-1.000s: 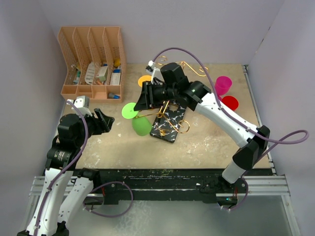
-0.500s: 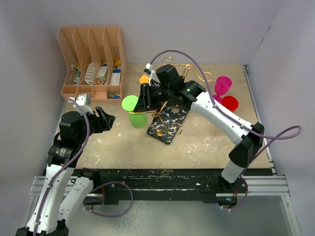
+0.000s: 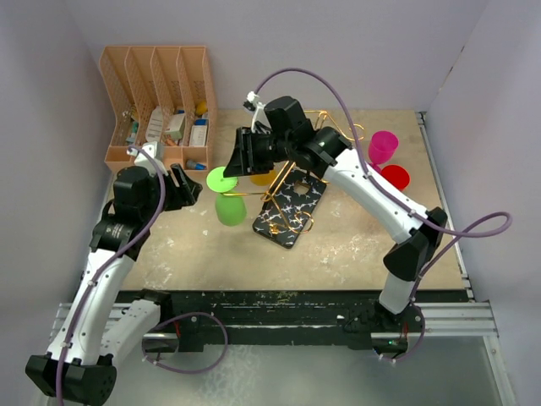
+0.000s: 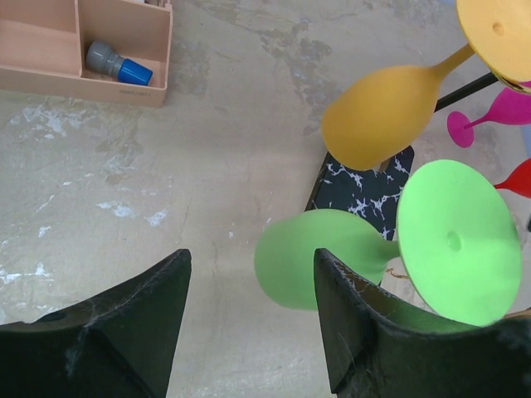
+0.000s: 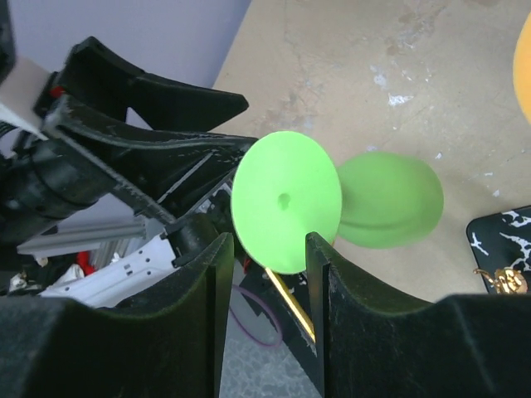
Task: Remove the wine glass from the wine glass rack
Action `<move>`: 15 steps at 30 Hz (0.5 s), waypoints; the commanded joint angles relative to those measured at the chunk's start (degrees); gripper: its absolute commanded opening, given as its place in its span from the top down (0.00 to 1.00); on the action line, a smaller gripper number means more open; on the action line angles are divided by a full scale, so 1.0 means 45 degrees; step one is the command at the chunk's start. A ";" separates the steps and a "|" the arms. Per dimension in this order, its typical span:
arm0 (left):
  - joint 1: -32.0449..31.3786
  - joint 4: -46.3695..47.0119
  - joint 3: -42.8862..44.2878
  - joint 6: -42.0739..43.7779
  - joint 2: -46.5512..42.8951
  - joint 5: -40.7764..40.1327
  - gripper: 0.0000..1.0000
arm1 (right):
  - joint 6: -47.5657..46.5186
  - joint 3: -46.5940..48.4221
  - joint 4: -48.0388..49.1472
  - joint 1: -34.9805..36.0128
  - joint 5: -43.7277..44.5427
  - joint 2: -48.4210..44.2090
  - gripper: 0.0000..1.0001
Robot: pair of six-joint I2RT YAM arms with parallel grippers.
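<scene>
Green wine glass (image 3: 229, 208) hangs bowl-down on a gold arm of the wine glass rack (image 3: 292, 205), off the left side of its marble base, mid-tabletop (image 3: 355, 245). Right pincer (image 5: 267, 245): jaws apart, tips flanking the foot's lower rim, nothing visibly clamped. Left pincer (image 4: 249, 264): jaws wide apart, empty, near the bowl on the left-edge side. Orange glass (image 4: 386, 116) also on the rack.

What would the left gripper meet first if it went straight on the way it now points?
Most likely the green wine glass: its bowl lies just ahead of the open left gripper, slightly to one side, though depth is hard to judge.
</scene>
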 commanded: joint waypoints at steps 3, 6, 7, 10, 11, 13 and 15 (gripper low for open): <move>-0.0029 0.1091 0.0693 0.0024 0.0377 0.0229 0.36 | -0.0411 0.0726 -0.0337 -0.0047 0.1050 0.0429 0.56; -0.0030 0.1141 0.0682 0.0016 0.0482 0.0268 0.36 | -0.0539 0.0757 -0.0443 -0.0070 0.1721 0.0380 0.56; -0.0030 0.1161 0.0686 0.0015 0.0514 0.0287 0.36 | -0.0576 0.0766 -0.0456 -0.0088 0.1846 0.0353 0.56; -0.0020 0.1229 0.0662 -0.0017 0.0606 0.0346 0.36 | -0.0629 0.0751 -0.0451 -0.0116 0.1924 0.0266 0.55; -0.0028 0.1264 0.0664 -0.0051 0.0653 0.0353 0.36 | -0.0631 0.0749 -0.0420 -0.0128 0.1935 0.0219 0.55; -0.0030 0.1331 0.0634 -0.0088 0.0719 0.0449 0.36 | -0.0647 0.0737 -0.0426 -0.0157 0.1922 0.0156 0.55; -0.0028 0.1386 0.0654 -0.0121 0.0805 0.0514 0.37 | -0.0646 0.0713 -0.0418 -0.0168 0.1864 0.0098 0.55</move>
